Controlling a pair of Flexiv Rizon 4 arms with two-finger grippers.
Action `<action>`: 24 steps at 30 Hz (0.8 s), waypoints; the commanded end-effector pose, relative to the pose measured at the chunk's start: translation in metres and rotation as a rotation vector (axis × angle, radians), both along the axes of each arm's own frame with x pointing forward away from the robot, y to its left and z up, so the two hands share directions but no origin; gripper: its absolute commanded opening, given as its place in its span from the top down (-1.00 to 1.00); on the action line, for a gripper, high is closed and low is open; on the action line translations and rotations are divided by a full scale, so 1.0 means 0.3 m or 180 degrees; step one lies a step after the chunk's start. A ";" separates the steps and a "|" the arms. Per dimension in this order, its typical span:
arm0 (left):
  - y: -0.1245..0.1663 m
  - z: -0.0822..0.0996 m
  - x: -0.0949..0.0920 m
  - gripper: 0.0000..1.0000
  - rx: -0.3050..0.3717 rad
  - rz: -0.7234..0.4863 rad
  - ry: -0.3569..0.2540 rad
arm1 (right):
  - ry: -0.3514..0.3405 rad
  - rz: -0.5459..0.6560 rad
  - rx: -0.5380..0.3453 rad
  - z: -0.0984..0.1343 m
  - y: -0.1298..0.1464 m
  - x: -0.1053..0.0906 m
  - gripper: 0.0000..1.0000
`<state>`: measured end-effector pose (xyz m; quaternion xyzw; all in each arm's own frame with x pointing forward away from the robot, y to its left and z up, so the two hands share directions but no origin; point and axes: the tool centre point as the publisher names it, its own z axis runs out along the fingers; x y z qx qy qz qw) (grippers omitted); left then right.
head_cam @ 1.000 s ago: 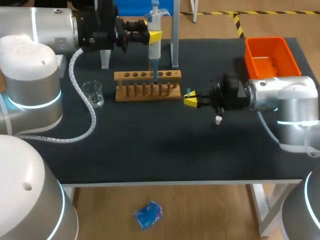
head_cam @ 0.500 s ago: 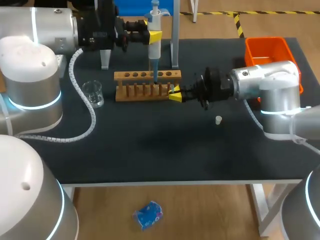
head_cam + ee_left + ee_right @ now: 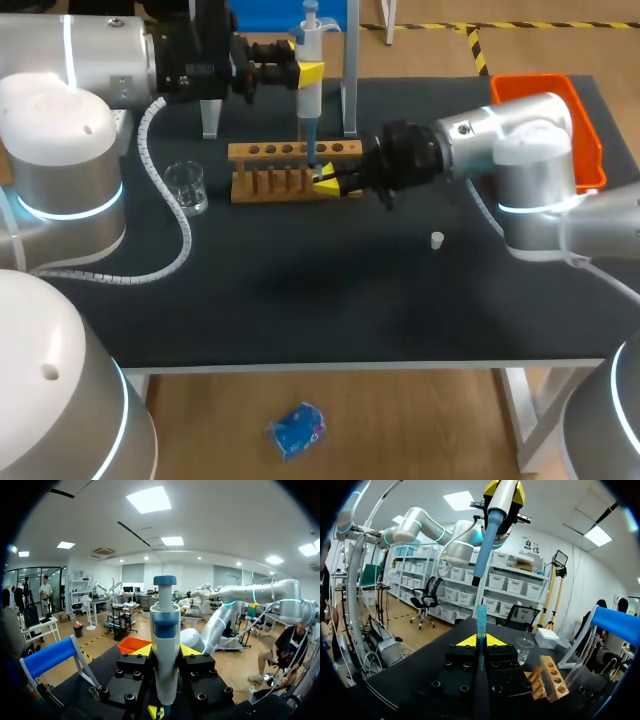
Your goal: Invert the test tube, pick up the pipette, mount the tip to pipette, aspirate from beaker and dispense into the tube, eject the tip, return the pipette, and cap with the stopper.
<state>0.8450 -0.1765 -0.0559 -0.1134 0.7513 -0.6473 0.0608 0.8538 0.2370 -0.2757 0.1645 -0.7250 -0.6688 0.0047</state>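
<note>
The pipette tip is standing upright between the yellow fingertips of the right gripper, which is clamping it from two sides. The gripper is sitting just in front of the wooden test tube rack, toward the rack's right end. In the head view the tip itself is too small to make out.

Above it the pipette is hanging vertically, with its blue shaft pointing down over the rack. In the right wrist view the shaft's lower end is sitting above the tip's open top end and apart from it. The left gripper is gripping the pipette's white body at the far side of the table, both fingers pressing on it from opposite sides.

The glass beaker is standing on the black table left of the rack, apart from it. The small white stopper is lying on the table to the right, nearer than the right arm. An orange bin is sitting at the far right corner. A pipette stand is standing behind the rack.
</note>
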 end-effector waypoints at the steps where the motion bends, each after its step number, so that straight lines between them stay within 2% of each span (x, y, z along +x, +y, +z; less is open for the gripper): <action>1: 0.006 0.004 -0.001 1.00 0.0009 -0.0011 0.0006 | -0.0009 0.0016 0.0007 0.008 0.009 -0.003 1.00; 24: 0.006 0.004 -0.001 1.00 0.0009 -0.0011 0.0006 | -0.0036 0.0099 0.0061 0.040 0.024 -0.040 1.00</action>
